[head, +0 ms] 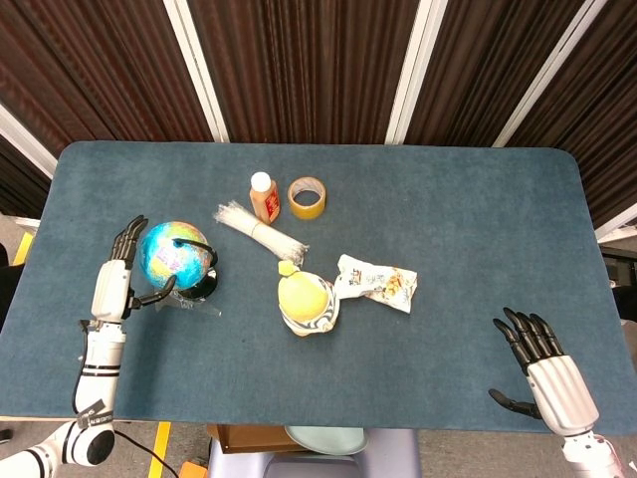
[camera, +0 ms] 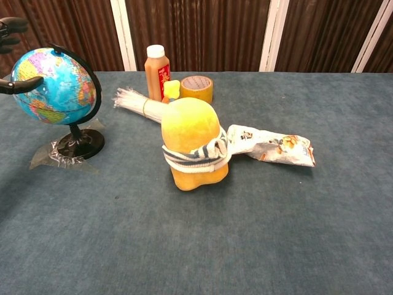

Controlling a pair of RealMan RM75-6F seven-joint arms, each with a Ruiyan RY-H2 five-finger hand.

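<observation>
Seen from the head camera above, a dark blue worktop [head: 468, 229] carries a small cluster of things a little left of its middle. At about nine o'clock from that cluster stands a globe [head: 173, 255] on a black stand, its base sitting on a scrap of clear plastic wrap [head: 187, 302]. The left hand [head: 124, 272] is spread around the globe's left side, fingers [head: 127, 239] together and reaching past the top of the sphere while the thumb curves under towards the stand. In the chest view the thumb appears to touch the sphere, but the hand has not closed on it and holds nothing; whether there is firm contact is hard to tell. The open, cupped pose suits a round object that needs a wide span.

At the centre sits a yellow plush toy [head: 306, 302] with a striped scarf. At three o'clock from it, touching, lies a snack packet [head: 376, 282] on its side. At eleven o'clock lies a bundle of white noodles [head: 261, 231], and beyond that stand an orange bottle [head: 264, 197] with a white cap and, just beside it, a roll of tape [head: 307, 197] lying flat.

The right hand [head: 542, 370] rests at about four o'clock near the worktop's front edge, well apart from everything, fingers open and spread, holding nothing.
</observation>
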